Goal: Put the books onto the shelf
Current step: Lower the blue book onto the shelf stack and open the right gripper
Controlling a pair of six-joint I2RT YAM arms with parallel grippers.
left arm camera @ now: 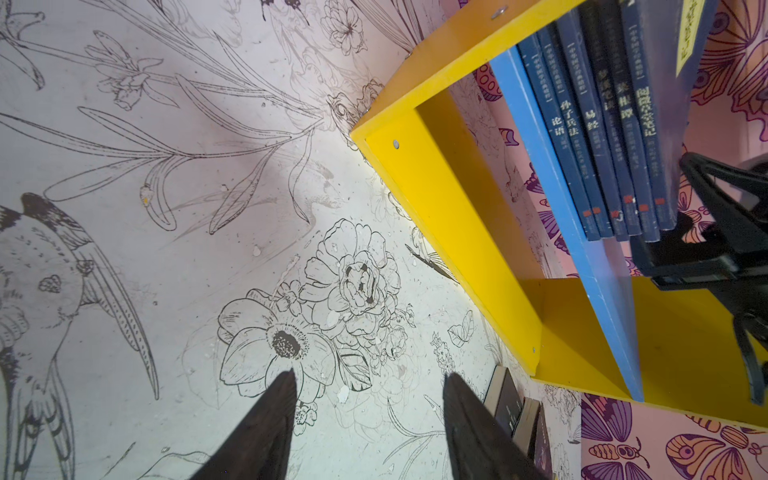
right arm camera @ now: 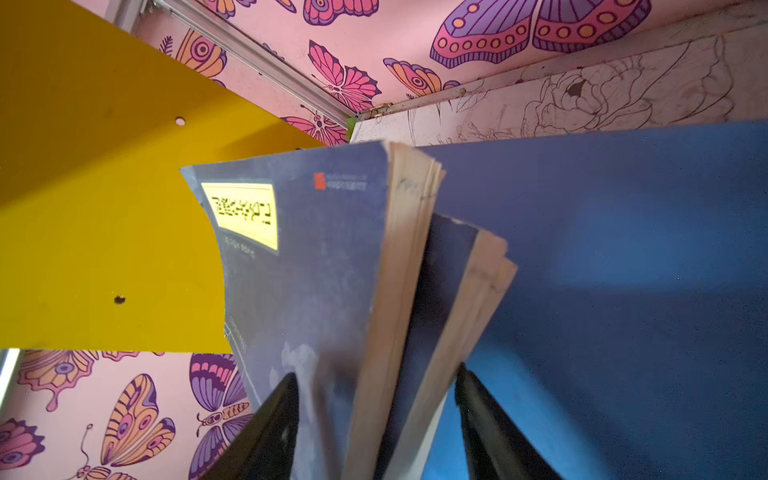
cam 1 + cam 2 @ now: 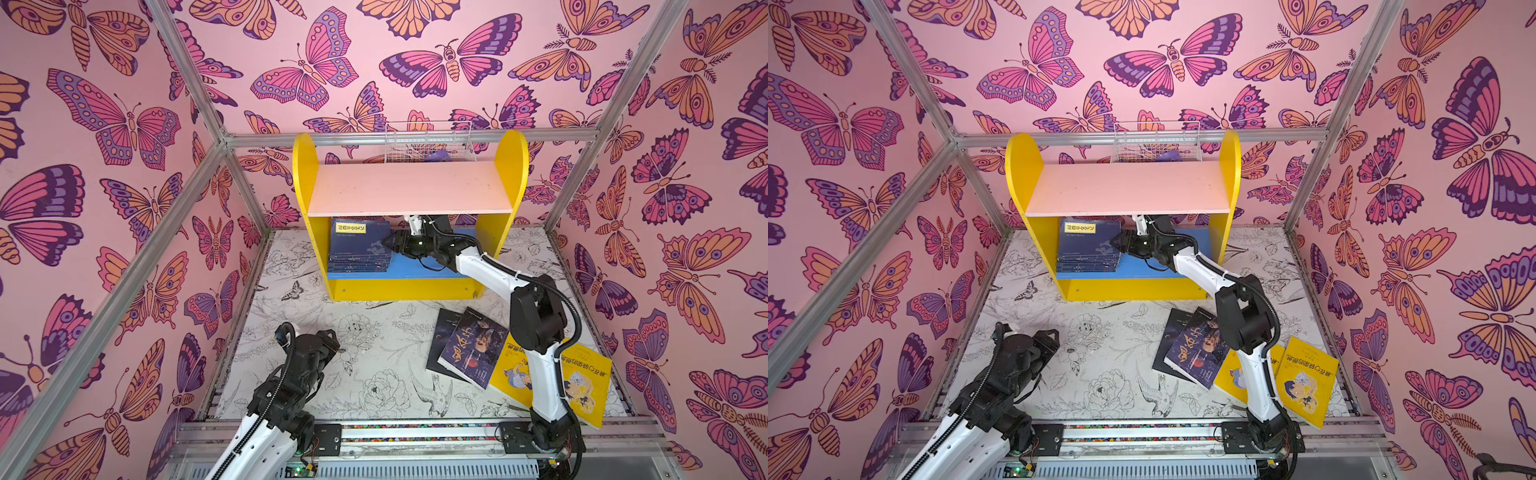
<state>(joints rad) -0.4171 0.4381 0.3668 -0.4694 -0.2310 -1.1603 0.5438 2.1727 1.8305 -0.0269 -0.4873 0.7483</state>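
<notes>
- The shelf, yellow-sided with a pink upper board, stands at the far middle of the table.
- Four books lie flat at the near right. Two dark books overlap, and two yellow cartoon books lie partly under the right arm.
- A stack of navy books lies flat on the left of the blue lower board.
- The right gripper reaches in from the right, jaws apart about the stack's page edges. I cannot tell whether they squeeze it.
- The left gripper hangs over the near-left table, jaws spread and empty.

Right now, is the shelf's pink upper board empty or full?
Empty: pink upper board is bare; navy books lie on blue lower board.
</notes>
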